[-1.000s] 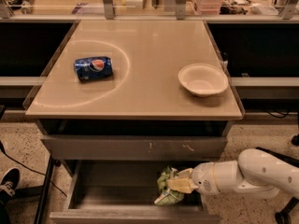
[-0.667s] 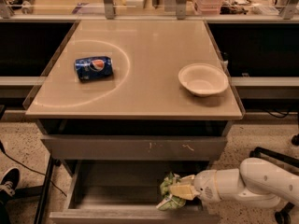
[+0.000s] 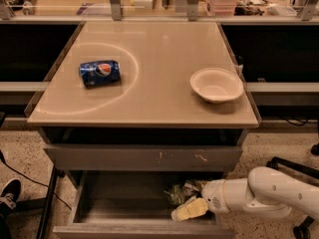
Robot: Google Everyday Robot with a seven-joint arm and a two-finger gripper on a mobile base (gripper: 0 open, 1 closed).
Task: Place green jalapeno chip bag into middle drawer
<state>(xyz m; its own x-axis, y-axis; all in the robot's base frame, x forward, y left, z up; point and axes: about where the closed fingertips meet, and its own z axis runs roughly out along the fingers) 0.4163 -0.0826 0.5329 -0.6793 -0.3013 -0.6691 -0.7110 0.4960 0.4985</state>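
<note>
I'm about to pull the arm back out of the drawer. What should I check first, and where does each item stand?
1. Is the drawer open: ok.
2. Is the bag inside the drawer: ok, right of centre.
3. Is the gripper free of the bag: cannot tell; it sits low in the drawer, close beside the bag.
4. Is the bag below the drawer rim: cannot tell.
5. Are the can and bowl away from the arm: ok, both on the tabletop.
</note>
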